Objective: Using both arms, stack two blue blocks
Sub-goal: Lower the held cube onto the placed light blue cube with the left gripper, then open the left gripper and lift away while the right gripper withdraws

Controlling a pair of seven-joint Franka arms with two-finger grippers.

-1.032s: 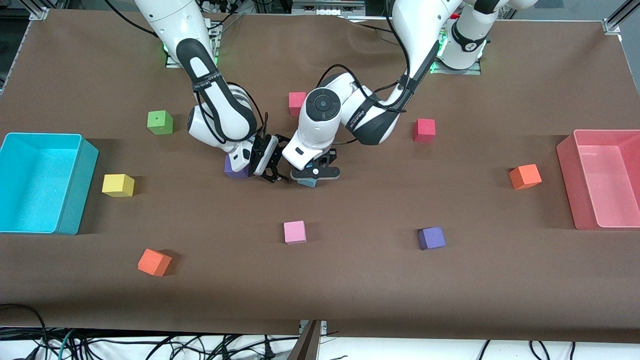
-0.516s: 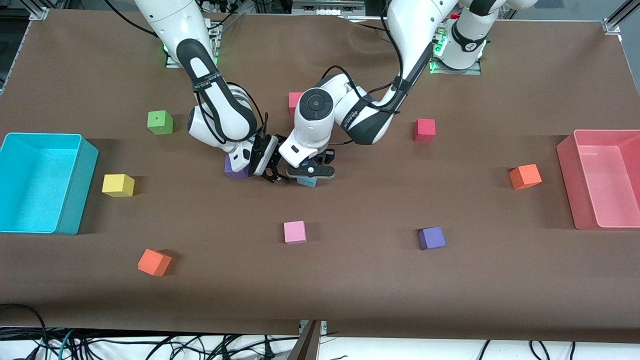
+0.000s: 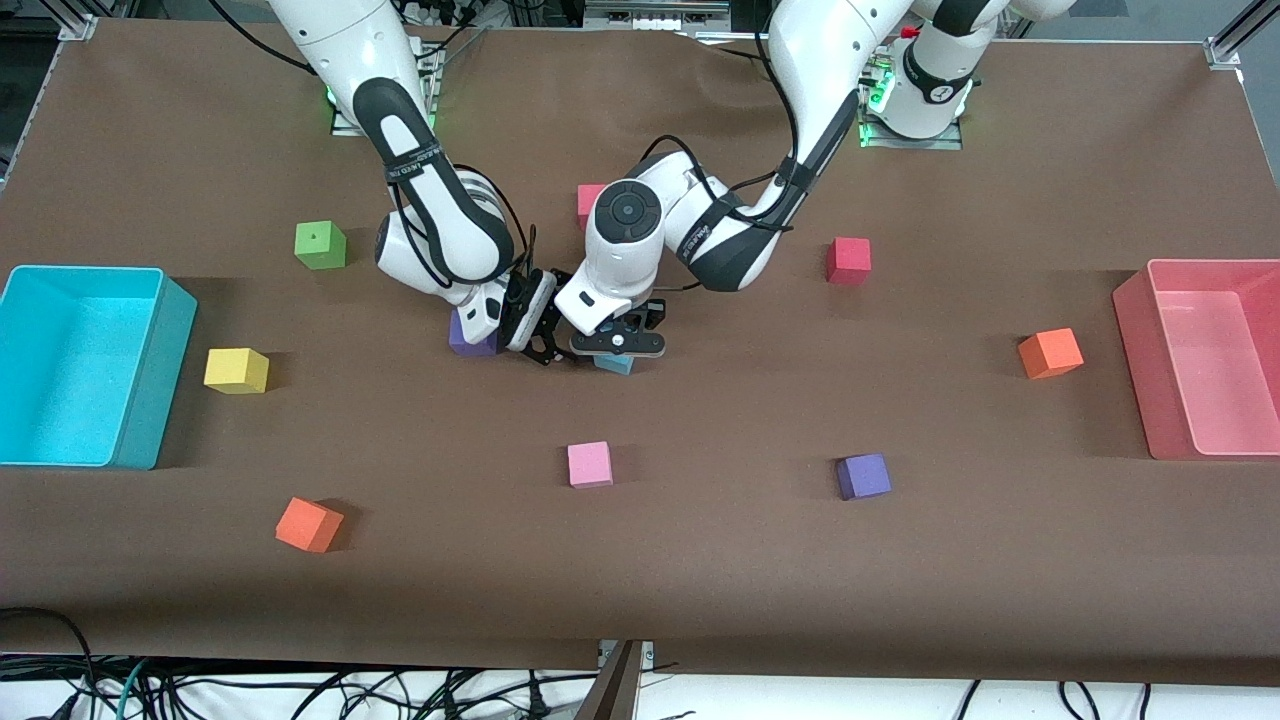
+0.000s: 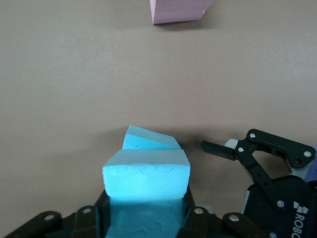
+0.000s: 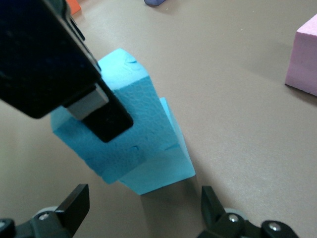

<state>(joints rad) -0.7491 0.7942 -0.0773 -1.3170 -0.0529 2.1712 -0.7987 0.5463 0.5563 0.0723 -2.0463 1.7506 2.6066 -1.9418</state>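
Note:
My left gripper (image 3: 618, 345) is shut on one sky-blue block (image 4: 146, 171) and holds it over the second blue block (image 3: 616, 364), which lies on the table mid-way between the arms. In the right wrist view the held block (image 5: 106, 134) overlaps the lower block (image 5: 166, 171), turned askew to it; I cannot tell whether they touch. The left gripper's finger (image 5: 101, 116) crosses the held block. My right gripper (image 3: 545, 335) is open and empty, low beside the two blocks; its own view shows it (image 5: 143, 208) with jaws wide apart.
A purple cube (image 3: 470, 340) sits against the right gripper. A pink cube (image 3: 589, 464) lies nearer the front camera. Other cubes are scattered: green (image 3: 320, 245), yellow (image 3: 236, 370), orange (image 3: 309, 524), red (image 3: 848, 261). The cyan bin (image 3: 150, 370) and pink bin (image 3: 1135, 350) stand at the table's ends.
My left gripper has shifted slightly toward the right arm's end with the blue block in it, over the other blue block. The right arm has not moved.

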